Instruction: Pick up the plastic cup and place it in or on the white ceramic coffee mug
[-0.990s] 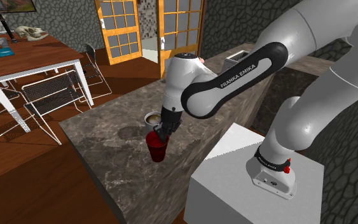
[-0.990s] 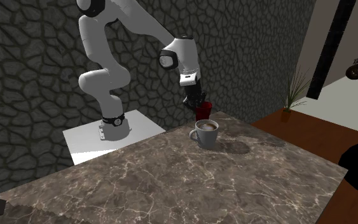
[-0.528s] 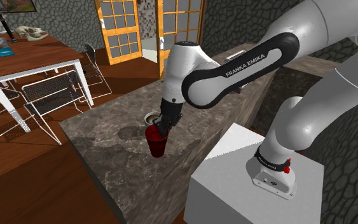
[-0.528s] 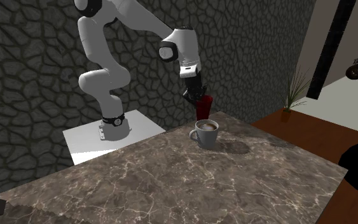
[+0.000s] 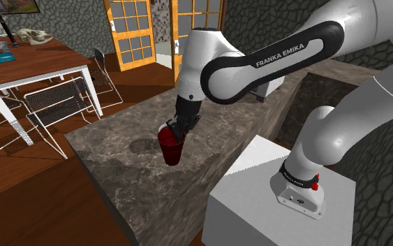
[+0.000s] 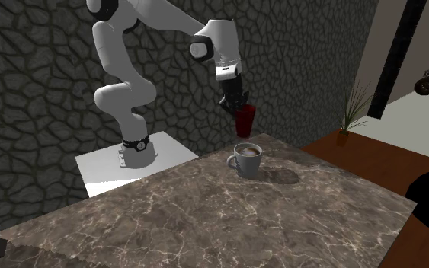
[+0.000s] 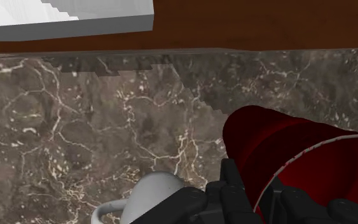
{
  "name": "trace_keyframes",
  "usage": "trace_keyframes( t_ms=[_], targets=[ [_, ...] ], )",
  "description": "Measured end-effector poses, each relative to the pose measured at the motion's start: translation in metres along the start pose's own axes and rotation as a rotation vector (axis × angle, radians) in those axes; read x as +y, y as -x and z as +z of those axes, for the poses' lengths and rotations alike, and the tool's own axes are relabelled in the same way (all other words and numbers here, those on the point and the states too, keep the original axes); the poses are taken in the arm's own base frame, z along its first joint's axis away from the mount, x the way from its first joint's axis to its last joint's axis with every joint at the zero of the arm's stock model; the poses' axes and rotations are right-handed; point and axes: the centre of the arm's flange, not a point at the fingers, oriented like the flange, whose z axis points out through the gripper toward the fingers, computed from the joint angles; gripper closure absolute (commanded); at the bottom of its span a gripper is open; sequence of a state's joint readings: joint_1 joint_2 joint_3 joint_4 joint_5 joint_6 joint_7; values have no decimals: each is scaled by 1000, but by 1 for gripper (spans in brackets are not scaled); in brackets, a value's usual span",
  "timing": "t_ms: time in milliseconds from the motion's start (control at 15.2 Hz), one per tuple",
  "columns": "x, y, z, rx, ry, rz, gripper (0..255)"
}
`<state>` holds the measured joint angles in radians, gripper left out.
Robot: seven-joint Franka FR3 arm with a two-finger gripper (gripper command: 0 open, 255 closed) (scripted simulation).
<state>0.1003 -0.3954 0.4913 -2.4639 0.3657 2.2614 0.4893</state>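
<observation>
One gripper (image 6: 235, 105) pinched the red cup (image 6: 244, 120) by its rim, roughly upright, clear of the counter beside the white coffee mug (image 6: 247, 158); mug sat well off to the side.

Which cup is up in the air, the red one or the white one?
The red cup, held at its rim by the hand. The white mug sits on the counter.

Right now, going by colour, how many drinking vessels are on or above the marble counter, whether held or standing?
Red: 1, the red tapered cup, held above the counter by the black gripper.
White: 1, the white handled mug, standing on the brown marble counter.
Total: 2
</observation>
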Motion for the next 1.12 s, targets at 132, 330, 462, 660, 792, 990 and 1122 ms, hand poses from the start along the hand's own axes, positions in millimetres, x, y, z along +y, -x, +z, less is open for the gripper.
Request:
trace_keyframes(
  t_ms=[132, 330, 462, 660, 792, 990, 1122],
  targets=[
    [-2, 1, -11, 0, 0, 0, 255],
    [-5, 0, -26, 0, 0, 0, 255],
    [-7, 0, -37, 0, 0, 0, 255],
    [-11, -2, -52, 0, 0, 0, 255],
    [-13, -3, -62, 0, 0, 0, 255],
    [-15, -3, -78, 0, 0, 0, 255],
    [-17, -4, -87, 0, 0, 0, 255]
  ],
)
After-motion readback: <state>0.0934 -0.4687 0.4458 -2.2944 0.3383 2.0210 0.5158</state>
